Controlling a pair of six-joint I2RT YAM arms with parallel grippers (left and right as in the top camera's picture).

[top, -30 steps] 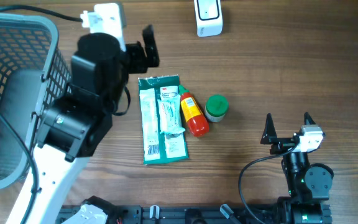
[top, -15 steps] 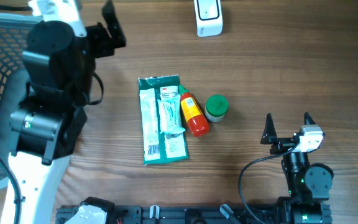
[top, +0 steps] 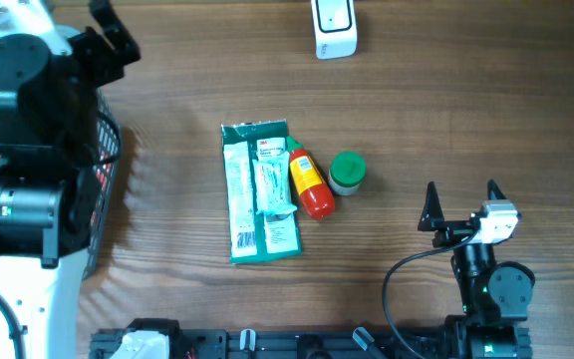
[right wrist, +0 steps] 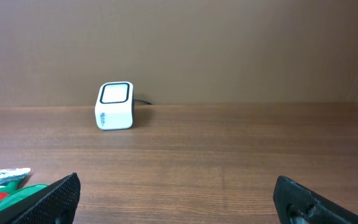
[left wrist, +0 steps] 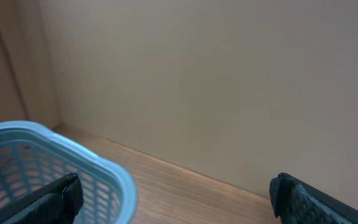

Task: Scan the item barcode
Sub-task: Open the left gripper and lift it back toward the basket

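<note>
Wooden table (top: pixel 446 110) fills the overhead view.

L arm (top: pixel 23 199) is the biggest thing on it: black and white, far left, over the light-blue mesh basket (top: pixel 105 160) at the table's left edge. In the wrist view the basket rim (left wrist: pixel 36 143) sits low left.

L gripper (left wrist: pixel 176 202) is spread wide, w/ nothing btwn the fingers and touching nothing. It hangs above the basket's far rim, facing a plain wall. Overhead shows only one dark finger (top: pixel 113 35) near the top-left corner.

Green packet (top: pixel 259 189) lies flat at table centre, long side running front to back, white labels up.

R gripper (top: pixel 461 204) is front right, well apart from the items. It is also fully spread and empty, w/ both fingertips clear of the table in the wrist view (right wrist: pixel 179 199). It faces the back of the table.

Orange-red bottle (top: pixel 309 184) lies on its side, touching the packet's right edge.

White scanner (top: pixel 334 28) stands at the back edge, centre-right, well apart from the items. Its dark window is on top (right wrist: pixel 114 106).

Green-lidded jar (top: pixel 347 172) stands upright just right of the bottle.

No item is held.
</note>
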